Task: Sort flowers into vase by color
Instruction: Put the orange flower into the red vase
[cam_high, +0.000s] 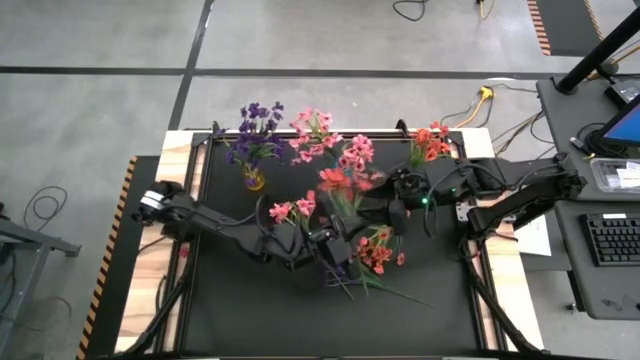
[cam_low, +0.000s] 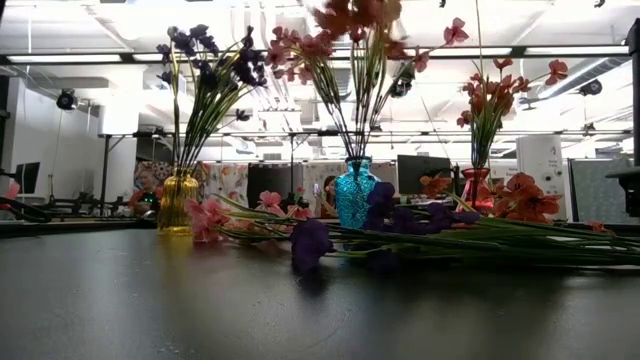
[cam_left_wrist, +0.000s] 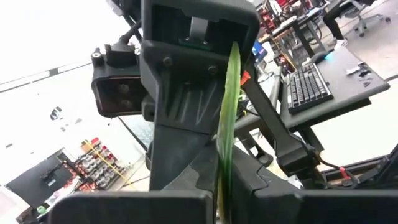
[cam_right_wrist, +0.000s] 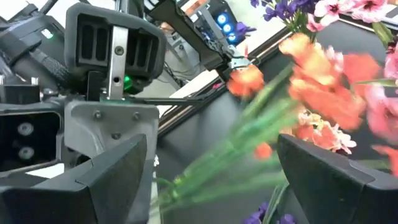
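Note:
My left gripper (cam_high: 338, 234) is shut on the green stem (cam_left_wrist: 227, 118) of a coral-red flower sprig (cam_high: 340, 181), held up over the middle of the table. My right gripper (cam_right_wrist: 227, 186) faces it, open. Its fingers stand on either side of the sprig's blurred stems (cam_right_wrist: 249, 149), and no touch shows. At the far edge, purple flowers stand in a yellow vase (cam_low: 178, 203), pink ones in a blue vase (cam_low: 355, 192) and coral ones in a red vase (cam_low: 475, 186). Loose pink (cam_high: 295, 208) and coral (cam_high: 378, 250) sprigs lie on the black mat, with purple ones (cam_low: 310, 240) among them. My left gripper pinches the sprig's green stem (cam_left_wrist: 222, 186) between its two shut fingers, well below the blossoms. The fingers reach in roughly level from the table's left. The stem runs on past them toward my right gripper. The sprig is lifted clear of the table, blossoms uppermost.
The three vases line the mat's far edge (cam_high: 330, 133). Loose stems and leaves spread across the mat's right half (cam_low: 520, 240). The near part of the mat (cam_high: 260, 320) shows bare black. A desk with a keyboard (cam_high: 612, 240) stands beyond the table's right side.

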